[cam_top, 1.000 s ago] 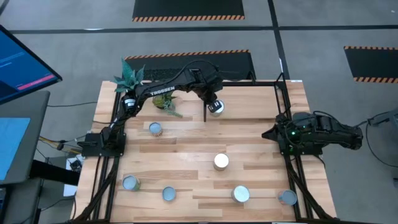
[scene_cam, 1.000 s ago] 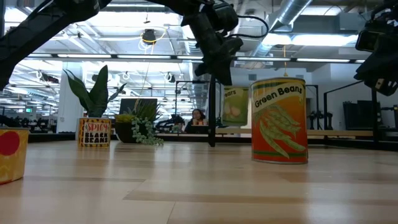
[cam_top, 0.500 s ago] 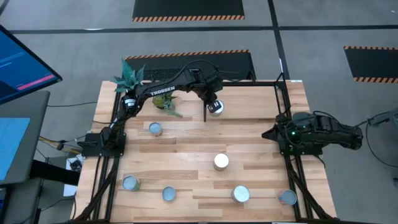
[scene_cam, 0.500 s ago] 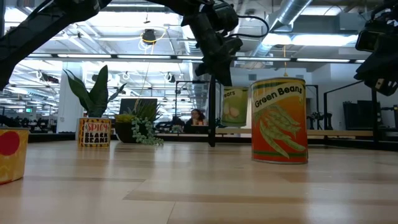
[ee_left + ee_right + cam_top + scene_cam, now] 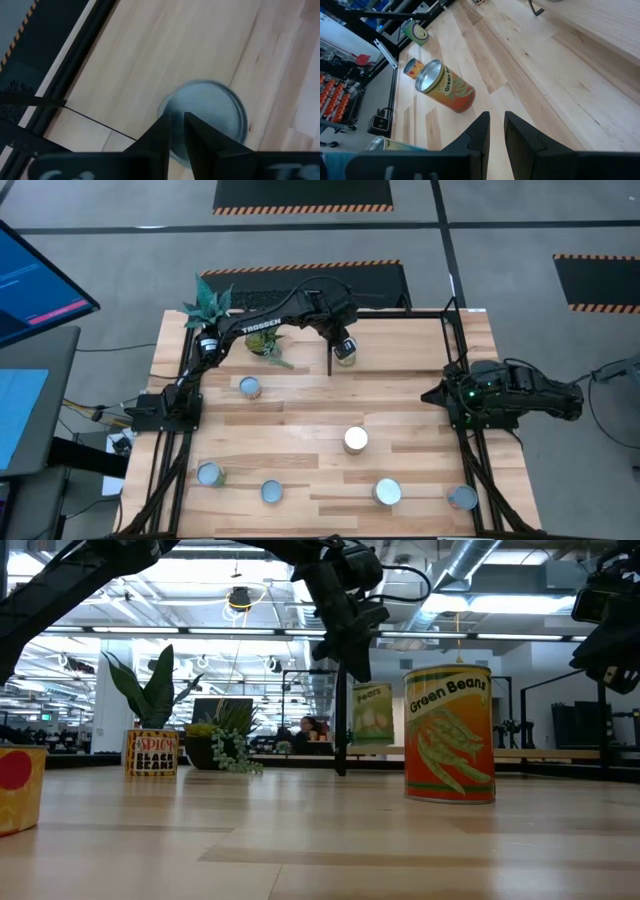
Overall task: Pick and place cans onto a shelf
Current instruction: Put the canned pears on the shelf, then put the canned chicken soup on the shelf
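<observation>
Wooden shelf (image 5: 400,340) edge beside can (image 5: 346,352)

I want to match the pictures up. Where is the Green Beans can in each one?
High view: Green Beans can, mid-table, white top.
Low view: big, right of centre.
Left wrist view: not there.
Right wrist view: left of centre.
Shared landmark: Pears can, farther back.

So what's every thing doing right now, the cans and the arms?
Left gripper: hanging right over the Pears can.
Pears can: upright at the back, beside the black post.
Green Beans can: upright, untouched, mid-table.
Black Beans can: upright, untouched.
Right gripper: parked at the table's right edge, holding nothing.
</observation>
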`<state>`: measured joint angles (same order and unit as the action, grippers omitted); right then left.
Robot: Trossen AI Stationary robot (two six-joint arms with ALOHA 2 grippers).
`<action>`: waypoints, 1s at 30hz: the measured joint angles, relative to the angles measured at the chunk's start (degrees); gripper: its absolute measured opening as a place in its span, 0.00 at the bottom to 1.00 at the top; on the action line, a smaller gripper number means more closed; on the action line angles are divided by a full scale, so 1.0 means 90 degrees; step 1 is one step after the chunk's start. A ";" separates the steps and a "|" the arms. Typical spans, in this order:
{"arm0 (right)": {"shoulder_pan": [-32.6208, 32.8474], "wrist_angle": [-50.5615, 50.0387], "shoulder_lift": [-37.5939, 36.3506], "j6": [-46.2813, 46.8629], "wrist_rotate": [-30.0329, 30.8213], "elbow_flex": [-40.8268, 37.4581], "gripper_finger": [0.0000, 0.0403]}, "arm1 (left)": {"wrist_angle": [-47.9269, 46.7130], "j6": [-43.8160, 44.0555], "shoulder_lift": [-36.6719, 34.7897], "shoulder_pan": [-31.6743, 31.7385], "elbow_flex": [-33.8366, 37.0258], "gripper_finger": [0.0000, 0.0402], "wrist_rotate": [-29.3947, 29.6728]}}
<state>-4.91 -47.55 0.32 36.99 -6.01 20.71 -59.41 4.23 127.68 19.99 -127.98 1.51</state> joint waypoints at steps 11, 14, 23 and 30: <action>0.0000 0.0000 0.0000 0.0000 -0.0001 0.0000 0.20 | 0.0801 0.0067 0.0000 0.0022 -0.0121 0.15 0.0182; 0.0000 0.0000 0.0000 0.0000 -0.0002 0.0000 0.20 | 0.0728 0.0126 -0.0019 0.0002 -0.0469 0.15 -0.0183; 0.0002 0.0002 0.0002 0.0005 -0.0002 -0.0002 0.20 | -0.1917 0.0119 -0.0828 -0.0288 -0.0624 0.15 -0.1636; 0.0002 0.0000 0.0002 0.0007 -0.0002 -0.0005 0.20 | -0.3343 0.0501 -0.1681 -0.1284 0.0095 0.15 -0.1418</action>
<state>-4.89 -47.55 0.34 37.06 -6.02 20.67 -89.50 8.73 112.55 8.43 -127.13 -11.25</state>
